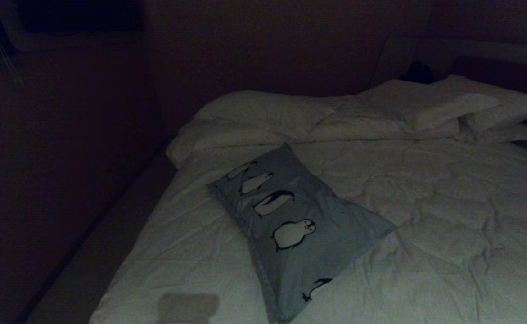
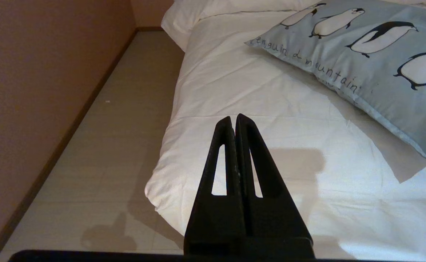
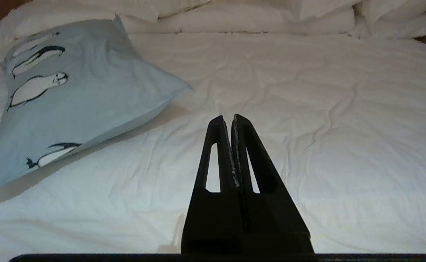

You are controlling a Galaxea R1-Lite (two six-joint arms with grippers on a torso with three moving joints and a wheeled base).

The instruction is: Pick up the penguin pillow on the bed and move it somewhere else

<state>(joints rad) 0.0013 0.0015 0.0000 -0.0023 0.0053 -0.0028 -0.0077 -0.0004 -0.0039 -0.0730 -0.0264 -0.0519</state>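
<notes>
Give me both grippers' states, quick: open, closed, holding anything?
Left gripper: closed, holding nothing, over the bed near its edge.
Right gripper: closed, holding nothing, apart from the penguin pillow.

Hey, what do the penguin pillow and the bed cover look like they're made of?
The penguin pillow looks like soft matte woven fabric, likely cotton or polyester: printed penguins, limp corners, no sheen. The bed is covered by what seems a padded white cotton-like duvet, matte, with puffy creases and faint stitch lines. The exact fibre can't be told from looks alone.
</notes>
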